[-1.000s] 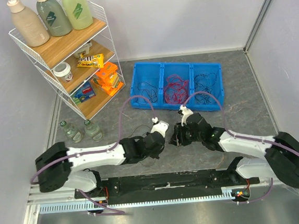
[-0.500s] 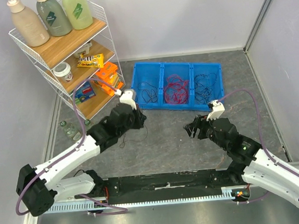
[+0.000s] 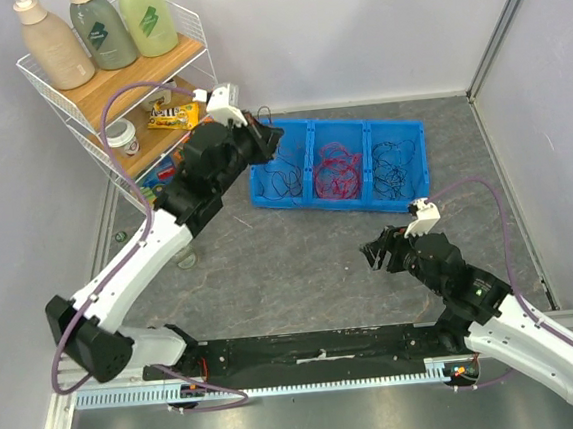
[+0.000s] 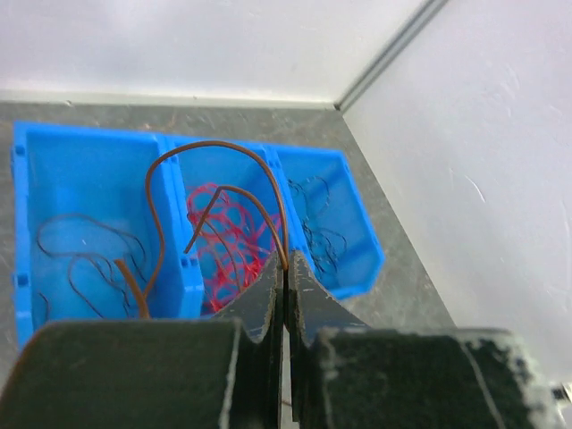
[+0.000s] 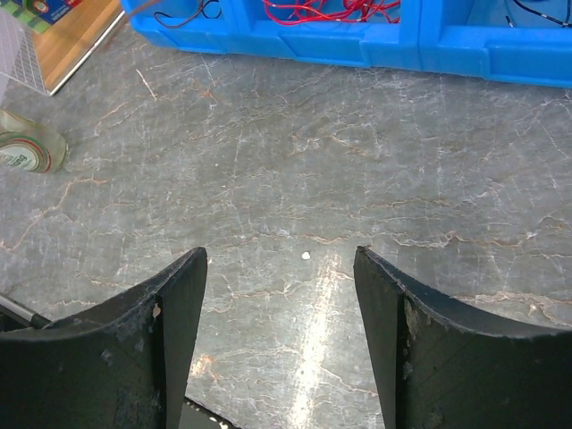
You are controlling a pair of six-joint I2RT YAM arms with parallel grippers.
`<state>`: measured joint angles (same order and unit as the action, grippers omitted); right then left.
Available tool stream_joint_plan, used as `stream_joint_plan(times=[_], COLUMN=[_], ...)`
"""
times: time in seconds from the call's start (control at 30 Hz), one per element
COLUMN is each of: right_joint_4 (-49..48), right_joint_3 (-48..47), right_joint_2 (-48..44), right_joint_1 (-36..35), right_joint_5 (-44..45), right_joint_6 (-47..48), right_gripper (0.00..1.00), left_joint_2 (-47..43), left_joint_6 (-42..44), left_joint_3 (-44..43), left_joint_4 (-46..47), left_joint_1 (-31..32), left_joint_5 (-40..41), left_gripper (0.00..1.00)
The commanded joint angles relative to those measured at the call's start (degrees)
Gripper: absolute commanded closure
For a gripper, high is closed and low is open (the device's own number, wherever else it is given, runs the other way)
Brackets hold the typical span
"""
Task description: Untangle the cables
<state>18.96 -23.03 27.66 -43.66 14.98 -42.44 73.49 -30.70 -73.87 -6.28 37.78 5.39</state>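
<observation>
Left gripper (image 3: 271, 140): clamped shut on a thin dark-brown flexible wire (image 4: 217, 143), jaws pressed flat together with no gap showing in the left wrist view. Held above the far-left corner of the blue plastic three-compartment bin (image 3: 364, 206), over its left compartment. Wire rising from the pinched fingertips in one tall arch, then dropping into the bin's left compartment; a second, lower loop bending over the middle compartment. Cannot tell where the wire's near end lies, hidden behind the gripper body.

Inside the bin: loose dark hair-thin cables (image 3: 283, 180) in the left compartment, a scribbly clump of red cables (image 3: 335, 170) in the middle one, a clump of black cables (image 3: 391, 170) in the right one. Each clump resting on its own compartment floor, as far as visible.

Right gripper (image 3: 375, 253): wide open and holding nothing, fingers (image 5: 134, 357) spread apart, low over the grey marbled table top (image 5: 295, 179). Placed on the near side of the bin, well apart from it, in front of its right half.

Left of the bin: a white wire shelf rack with wooden boards (image 3: 115, 89), three tall bottles on the top board, small packets on the lower ones. Small clear bottle with a green label (image 5: 27, 150) standing upright on the table, well left of the bin's front-left corner.
</observation>
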Motion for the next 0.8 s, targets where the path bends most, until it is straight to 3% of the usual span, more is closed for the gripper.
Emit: stream_joint_plan(times=[0.0,0.37,0.6,0.77], right_joint_4=[1.6,2.1,0.8,-0.1], right_joint_3=[-2.1,-2.0,-1.1,-1.3], right_joint_2=[-0.7,-1.6,0.7,2.1], right_joint_1=[-0.1,0.0,0.0,0.0], right_joint_5=[2.2,4.8,5.2,4.4], right_joint_6=[0.9,2.0,2.1,2.2], right_gripper=[0.26,0.26,0.26,0.26], left_joint_2=[7.2,28.5,36.3,43.7], left_joint_6=[4.9,12.6,12.2,12.9], left_joint_3=[-7.2,-13.8,-10.9,-18.8], left_joint_4=[0.1,2.9,3.1,-5.9], left_joint_1=[-3.3,-10.0,-10.0,-10.0], left_joint_5=[-2.5,-16.3,-17.8,-12.7], left_gripper=[0.98,0.98,0.98,0.98])
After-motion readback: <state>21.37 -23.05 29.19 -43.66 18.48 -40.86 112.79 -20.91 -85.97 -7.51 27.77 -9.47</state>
